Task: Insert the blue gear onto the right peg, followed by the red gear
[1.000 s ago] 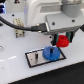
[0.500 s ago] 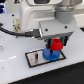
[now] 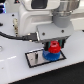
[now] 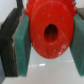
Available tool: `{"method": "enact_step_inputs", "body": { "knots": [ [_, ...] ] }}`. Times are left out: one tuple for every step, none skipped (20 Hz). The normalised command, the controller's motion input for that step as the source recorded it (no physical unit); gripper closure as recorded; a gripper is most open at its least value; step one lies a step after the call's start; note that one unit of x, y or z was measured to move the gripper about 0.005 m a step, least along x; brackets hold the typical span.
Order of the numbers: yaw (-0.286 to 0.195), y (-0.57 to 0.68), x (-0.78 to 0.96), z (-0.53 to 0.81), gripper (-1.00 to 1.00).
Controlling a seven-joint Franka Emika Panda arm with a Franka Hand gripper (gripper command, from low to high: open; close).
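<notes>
The small round red plastic gear (image 4: 50,31), with its raised hub and dark centre hole facing the wrist camera, sits clamped in the robot's hand (image 4: 47,42): a teal-padded finger (image 4: 22,47) presses against one side of its raised hub and the other pad touches the opposite side. In the exterior view the same red gear (image 3: 53,48) hangs under the white arm, gripped by the hand (image 3: 53,47), directly above the flat round bright-blue plastic gear (image 3: 51,55). The two look to be touching or nearly so, though the blur makes it impossible to say which. The blue gear lies at the exterior view's right end of the grey rectangular plate with a black border (image 3: 35,58), which rests on the white worktop (image 3: 15,72). The right peg is hidden by the gears and the hand. A thick black cable (image 3: 12,36) runs in from the exterior view's left toward the arm.
</notes>
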Motion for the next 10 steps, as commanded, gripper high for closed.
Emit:
{"method": "enact_step_inputs", "body": {
  "knots": [
    [0.0,0.0,-0.07,0.31,1.0],
    [0.0,-0.06,-0.07,0.37,1.0],
    [0.0,-0.1,-0.11,0.44,1.0],
    [0.0,-0.15,-0.09,0.23,1.0],
    [0.0,-0.01,0.0,0.01,1.0],
    [0.0,-0.01,0.14,0.4,1.0],
    [0.0,-0.01,0.13,0.29,1.0],
    [0.0,-0.05,0.12,0.13,1.0],
    [0.0,-0.07,0.1,0.0,1.0],
    [0.0,-0.1,0.16,-0.23,1.0]
  ]
}}
